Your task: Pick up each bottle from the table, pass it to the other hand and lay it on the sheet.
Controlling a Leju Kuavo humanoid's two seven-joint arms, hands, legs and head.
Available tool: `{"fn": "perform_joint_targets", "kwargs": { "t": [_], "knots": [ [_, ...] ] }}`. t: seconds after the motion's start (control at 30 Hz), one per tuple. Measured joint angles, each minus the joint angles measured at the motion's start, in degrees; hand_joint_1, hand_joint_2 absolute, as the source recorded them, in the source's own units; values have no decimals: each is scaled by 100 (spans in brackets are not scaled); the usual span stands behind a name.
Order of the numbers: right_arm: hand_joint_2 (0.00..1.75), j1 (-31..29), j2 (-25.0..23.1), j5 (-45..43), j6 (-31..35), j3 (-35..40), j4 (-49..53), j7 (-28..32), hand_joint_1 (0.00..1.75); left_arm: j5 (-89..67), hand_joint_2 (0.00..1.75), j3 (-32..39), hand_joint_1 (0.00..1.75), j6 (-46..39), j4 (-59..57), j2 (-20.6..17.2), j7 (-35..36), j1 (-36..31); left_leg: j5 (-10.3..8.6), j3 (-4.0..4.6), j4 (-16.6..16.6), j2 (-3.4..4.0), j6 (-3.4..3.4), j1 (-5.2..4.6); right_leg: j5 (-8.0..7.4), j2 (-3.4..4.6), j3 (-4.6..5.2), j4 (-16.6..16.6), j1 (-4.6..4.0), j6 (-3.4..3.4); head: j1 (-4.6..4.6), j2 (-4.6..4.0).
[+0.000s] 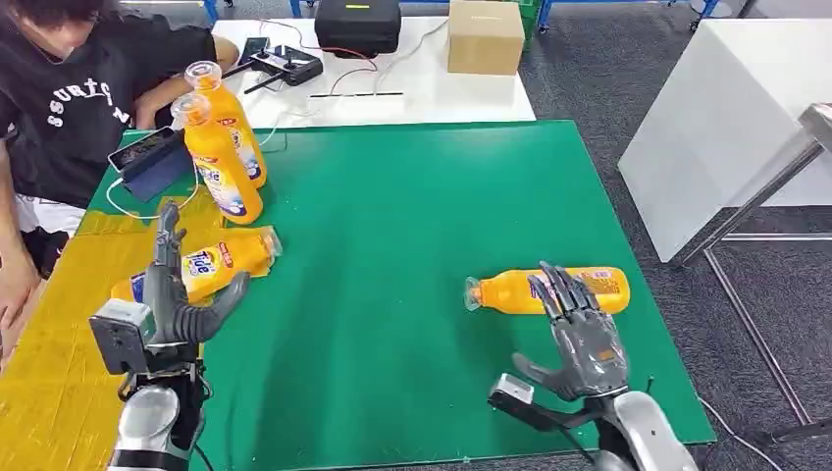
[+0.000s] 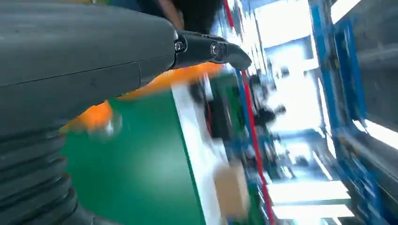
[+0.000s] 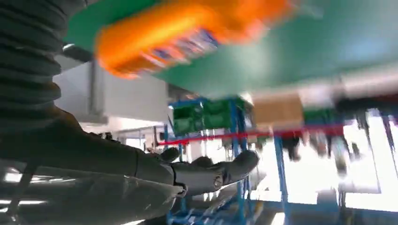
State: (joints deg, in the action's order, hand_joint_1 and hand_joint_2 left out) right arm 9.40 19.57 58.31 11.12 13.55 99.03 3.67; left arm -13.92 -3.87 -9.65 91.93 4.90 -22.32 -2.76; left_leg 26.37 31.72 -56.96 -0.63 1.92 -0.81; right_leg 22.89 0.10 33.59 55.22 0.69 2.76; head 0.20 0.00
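i'm seeing my right hand (image 1: 579, 339) hovering well above the green table (image 1: 412, 245), fingers apart and holding nothing, fingertips reaching over the near side of a lying bottle (image 1: 549, 290); they're not touching it. that bottle is lying on its side on the bare green, cap pointing toward my left. in the right wrist view it's showing as an orange blur (image 3: 187, 33) past the thumb.

my left hand (image 1: 177, 294) is standing upright at the near left, fingers spread and empty, just in front of a second bottle (image 1: 201, 267) lying across the edge of the yellow sheet (image 1: 59, 324).

farther back, two bottles (image 1: 221, 162) are standing together near a phone (image 1: 147, 162). a person (image 1: 59, 98) is sitting at the far left. beyond the green, a white table (image 1: 392, 88) is carrying a box (image 1: 486, 37) and a black case (image 1: 358, 25).
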Motion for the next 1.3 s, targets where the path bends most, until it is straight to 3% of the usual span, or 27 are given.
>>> {"fn": "perform_joint_targets", "kwargs": {
  "t": [0.1, 0.2, 0.5, 0.63, 0.83, 1.0, 1.3],
  "knots": [
    [175, 165, 682, -421, -390, -558, -2, 266, 0, 732, 175, -209, 0, 472, 157, -20, -92, 290, 6, 5, 0, 9, 10, -7, 0, 0, 5, 0, 10, 1, 2, 0],
    [175, 276, 1032, -432, -685, -945, -28, 336, 0, 1118, 175, -349, 0, 818, 253, -44, -68, 469, 17, -1, 0, 20, 26, -14, -1, 7, 6, -2, 12, 2, 0, 0],
    [175, 185, 1306, -345, -832, -1278, -367, 336, 0, 933, 175, -649, 0, 1074, 266, -203, 48, 588, 12, -2, 1, 20, 27, -11, -1, 6, 5, 0, 10, 2, -2, 0],
    [175, 68, 1326, -340, -904, -1296, -527, 356, 0, 922, 175, -725, 0, 1285, 266, -251, 99, 587, 12, -1, 1, 20, 27, -11, -1, 6, 4, 0, 10, 2, 0, 0],
    [175, -561, 1216, -10, -740, -1092, -1216, 461, 0, 917, 175, -867, 0, 1542, 210, -278, 212, 515, 10, -3, 1, 23, 30, -13, -2, 7, 2, 0, 12, 3, -2, 0],
    [175, -999, 863, 64, -268, -826, -1602, 573, 0, 917, 175, -966, 0, 1601, 183, -291, 219, 445, 8, -5, 1, 24, 29, -10, -2, 7, 3, 1, 9, 3, -2, 0],
    [175, -1489, 329, 25, -43, -482, -1998, 747, 0, 926, 175, -1075, 0, 1704, 133, -299, 247, 345, 7, -2, 1, 20, 27, -4, -2, 5, 2, 2, 5, 2, 0, 0]
  ]
}}
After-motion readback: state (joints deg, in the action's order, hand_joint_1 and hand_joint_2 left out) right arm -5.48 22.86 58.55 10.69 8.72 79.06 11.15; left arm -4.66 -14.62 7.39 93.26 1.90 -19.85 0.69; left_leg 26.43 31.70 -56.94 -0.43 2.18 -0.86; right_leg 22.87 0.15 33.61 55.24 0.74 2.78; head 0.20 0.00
